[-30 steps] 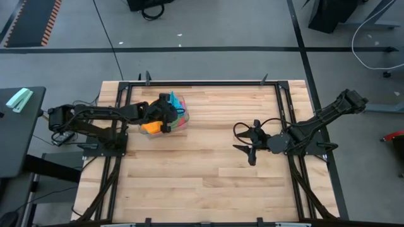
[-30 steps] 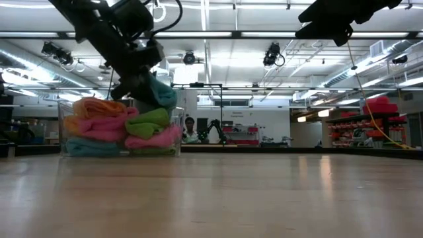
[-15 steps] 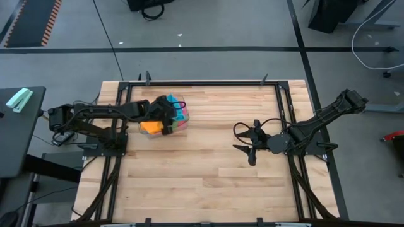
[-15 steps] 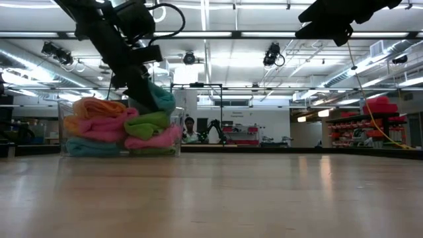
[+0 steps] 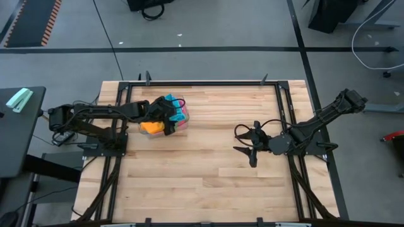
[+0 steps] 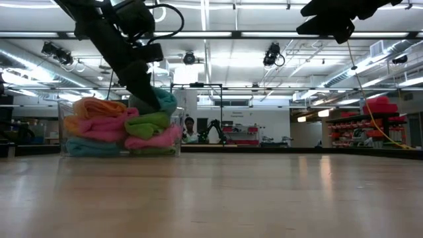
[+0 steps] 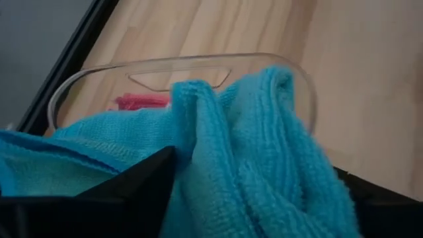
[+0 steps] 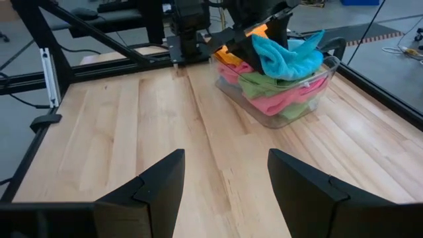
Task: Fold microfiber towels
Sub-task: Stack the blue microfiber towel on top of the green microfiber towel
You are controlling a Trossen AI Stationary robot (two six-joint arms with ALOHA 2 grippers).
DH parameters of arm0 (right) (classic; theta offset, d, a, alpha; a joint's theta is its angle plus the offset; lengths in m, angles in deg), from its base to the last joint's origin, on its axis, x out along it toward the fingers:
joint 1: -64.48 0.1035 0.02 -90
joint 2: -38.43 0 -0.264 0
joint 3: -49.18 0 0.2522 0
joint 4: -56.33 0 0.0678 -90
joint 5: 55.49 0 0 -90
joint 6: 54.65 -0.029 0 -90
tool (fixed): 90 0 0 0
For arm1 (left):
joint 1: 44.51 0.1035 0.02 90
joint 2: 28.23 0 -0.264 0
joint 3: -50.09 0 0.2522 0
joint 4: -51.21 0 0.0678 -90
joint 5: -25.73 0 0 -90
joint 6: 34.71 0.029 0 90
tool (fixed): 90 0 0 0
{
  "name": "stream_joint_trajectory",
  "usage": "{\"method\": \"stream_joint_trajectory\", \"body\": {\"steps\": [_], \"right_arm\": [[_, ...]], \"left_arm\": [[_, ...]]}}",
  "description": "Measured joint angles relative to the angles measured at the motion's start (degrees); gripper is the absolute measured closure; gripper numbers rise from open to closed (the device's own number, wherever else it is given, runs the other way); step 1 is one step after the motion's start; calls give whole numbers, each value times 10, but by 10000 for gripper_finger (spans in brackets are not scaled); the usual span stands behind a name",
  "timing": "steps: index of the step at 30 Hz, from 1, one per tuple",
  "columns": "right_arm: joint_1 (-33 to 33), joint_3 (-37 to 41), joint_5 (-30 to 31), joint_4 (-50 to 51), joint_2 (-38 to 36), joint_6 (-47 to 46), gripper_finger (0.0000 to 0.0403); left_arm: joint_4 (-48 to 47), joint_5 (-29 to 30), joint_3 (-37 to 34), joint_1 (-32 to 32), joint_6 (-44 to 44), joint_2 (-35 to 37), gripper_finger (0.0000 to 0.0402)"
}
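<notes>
A clear plastic bin stands at the table's far left, full of microfiber towels: orange, pink, green and, on top, blue. My left gripper reaches slanting down into the bin, open, its fingers on either side of the blue towel's raised fold. My right gripper hovers open over the table's right half, nothing between its fingers. My left gripper's open fingers stand on either side of the blue towel's raised fold, and the cloth lies against the inner side of one finger. The fingers come slanting down from the table's left. The towel rests on the pile in the bin.
Black frame rails run along the table's edges. The bare wooden top stretches between the bin and my right arm. Beyond the table lie the room's floor and shelving.
My left gripper has rolled about its own axis while staying over the bin. The blue towel's raised part has sunk a little lower onto the pile.
</notes>
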Motion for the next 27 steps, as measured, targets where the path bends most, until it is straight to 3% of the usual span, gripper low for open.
{"method": "stream_joint_trajectory", "body": {"steps": [9,21,27], "right_arm": [[0,0,1,-7,0,5,178],[0,0,2,-9,0,9,178],[0,0,2,-9,0,11,178]], "left_arm": [[37,-35,0,5,-15,36,94],[66,-28,0,34,-14,93,125],[148,-68,-68,78,-55,67,146]]}}
